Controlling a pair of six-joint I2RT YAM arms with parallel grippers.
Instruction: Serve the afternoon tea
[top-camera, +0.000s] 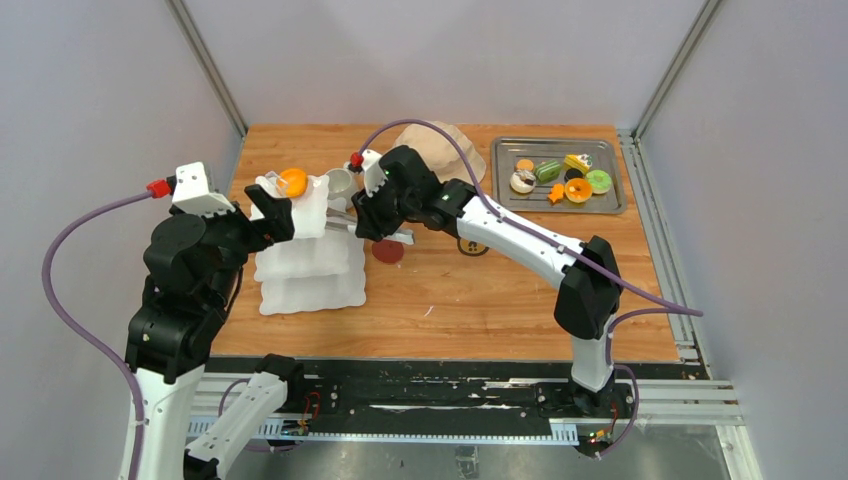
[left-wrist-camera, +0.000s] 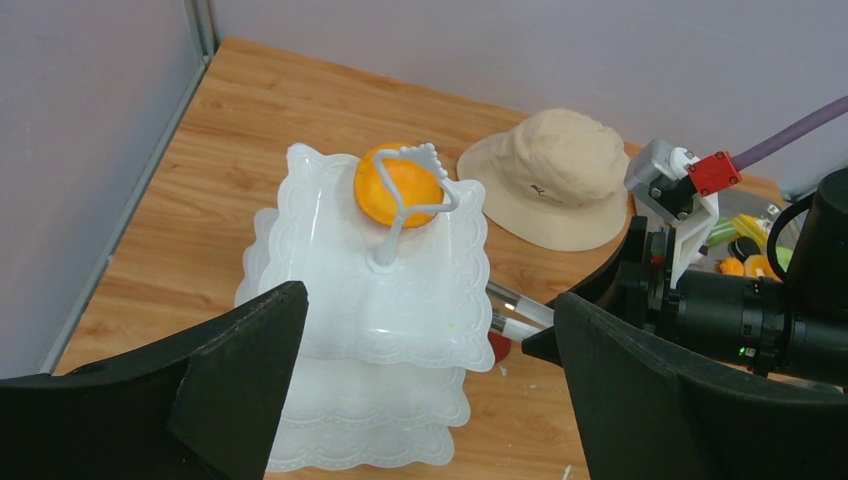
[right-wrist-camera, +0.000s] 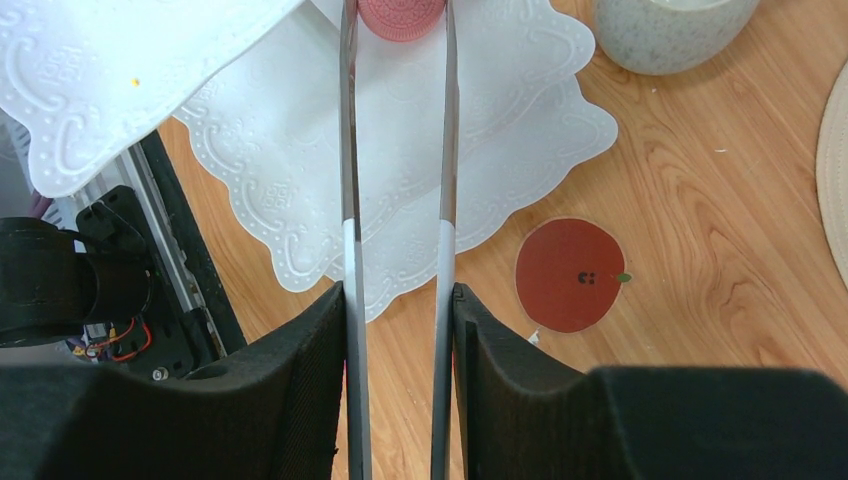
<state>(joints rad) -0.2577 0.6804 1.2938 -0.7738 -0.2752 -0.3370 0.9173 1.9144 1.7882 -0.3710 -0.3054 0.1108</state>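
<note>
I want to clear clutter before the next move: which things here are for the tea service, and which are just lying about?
Job: stand, orange pastry, pink pastry, tray pastries, mug, tongs.
Lying about: hat, red sticker.

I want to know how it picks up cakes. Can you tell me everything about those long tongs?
The tongs are long and thin, with two shiny metal arms that turn white near the handle end. The right gripper squeezes them between its black fingers. They reach out over the white stand, and a pink cookie sits between the arms at the far end.
</note>
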